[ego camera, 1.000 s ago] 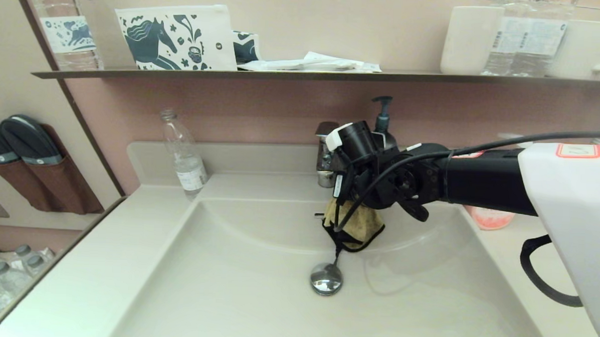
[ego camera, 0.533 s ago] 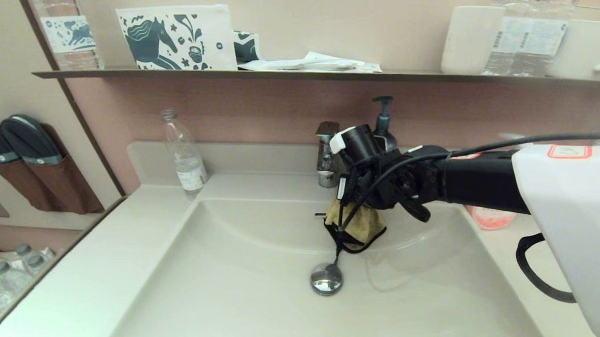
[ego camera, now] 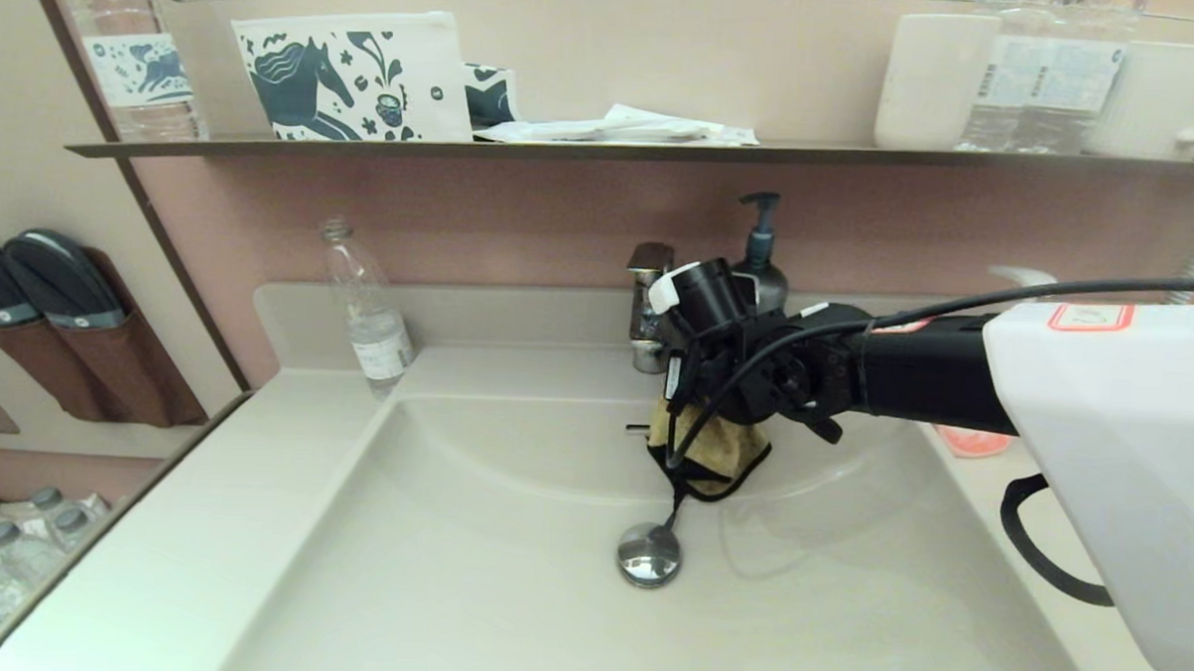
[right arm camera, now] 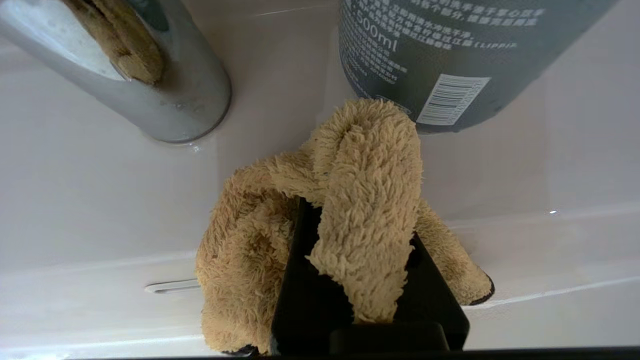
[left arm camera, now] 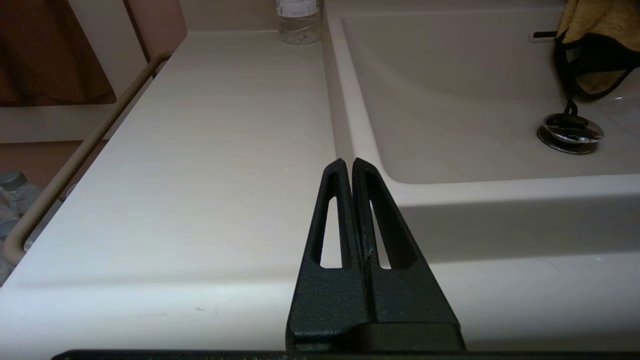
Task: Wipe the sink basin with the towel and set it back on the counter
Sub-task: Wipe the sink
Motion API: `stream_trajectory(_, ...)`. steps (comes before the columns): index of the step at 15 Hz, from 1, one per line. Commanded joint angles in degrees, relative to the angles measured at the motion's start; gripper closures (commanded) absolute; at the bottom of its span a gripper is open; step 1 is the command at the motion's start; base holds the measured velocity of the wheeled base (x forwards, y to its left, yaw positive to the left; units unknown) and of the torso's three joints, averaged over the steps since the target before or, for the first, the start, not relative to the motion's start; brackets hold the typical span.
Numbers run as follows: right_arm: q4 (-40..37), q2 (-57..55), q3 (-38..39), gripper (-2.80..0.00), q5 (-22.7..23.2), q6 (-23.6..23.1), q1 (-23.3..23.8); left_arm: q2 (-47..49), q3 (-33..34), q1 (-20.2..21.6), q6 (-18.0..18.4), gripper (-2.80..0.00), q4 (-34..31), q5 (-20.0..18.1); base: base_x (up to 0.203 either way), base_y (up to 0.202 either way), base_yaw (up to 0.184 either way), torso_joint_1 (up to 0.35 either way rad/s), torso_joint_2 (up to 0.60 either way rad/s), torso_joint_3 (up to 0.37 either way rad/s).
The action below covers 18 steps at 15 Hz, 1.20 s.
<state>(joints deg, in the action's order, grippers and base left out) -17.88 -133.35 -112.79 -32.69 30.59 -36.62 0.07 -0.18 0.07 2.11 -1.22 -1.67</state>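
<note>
My right gripper (ego camera: 701, 415) is shut on the mustard-yellow towel (ego camera: 718, 447), holding it bunched against the back wall of the cream sink basin (ego camera: 489, 580), just below the faucet (ego camera: 648, 307). In the right wrist view the towel (right arm camera: 367, 200) drapes over the black fingers and hides their tips. Its black loop hangs down toward the chrome drain plug (ego camera: 649, 554). The overflow slot (ego camera: 635, 428) shows beside the towel. My left gripper (left arm camera: 347, 162) is shut and empty above the counter (left arm camera: 200, 150) near the basin's front left corner.
A dark pump bottle (ego camera: 762, 257) stands close behind the right gripper. A clear plastic bottle (ego camera: 365, 308) is at the counter's back left, and a pink soap bottle (ego camera: 973, 440) sits behind the right arm. A dark wall shelf (ego camera: 564, 151) carries a pouch and cups.
The right arm has dropped slightly and its white forearm has shifted left. The towel stays in nearly the same spot on the basin's back wall.
</note>
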Motion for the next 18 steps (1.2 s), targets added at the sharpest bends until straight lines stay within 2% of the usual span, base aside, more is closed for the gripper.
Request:
stream_trajectory(1,-1.23,-1.19,0.16,0.0,-0.39,0.08,0.56,0.01,0.01,0.01,0.0,0.0,-0.01,0.0,0.0,0.0,0.0,0.0,0.0,0.0)
stream_trajectory(4,-5.43,-0.23,0.38,0.0,-1.64,0.59,1.83,0.01,0.01,0.01,0.0,0.0,-0.01,0.0,0.0,0.0,0.0,0.0,0.0,0.0)
stream_trajectory(12,-5.5,4.13,10.03,0.0,-3.51,0.7,4.06,0.01,0.01,0.01,0.0,0.0,-0.01,0.0,0.0,0.0,0.0,0.0,0.0,0.0)
stream_trajectory(18,-5.58,5.41,12.88,0.0,-4.98,0.7,5.73,0.01,0.01,0.01,0.0,0.0,-0.01,0.0,0.0,0.0,0.0,0.0,0.0,0.0)
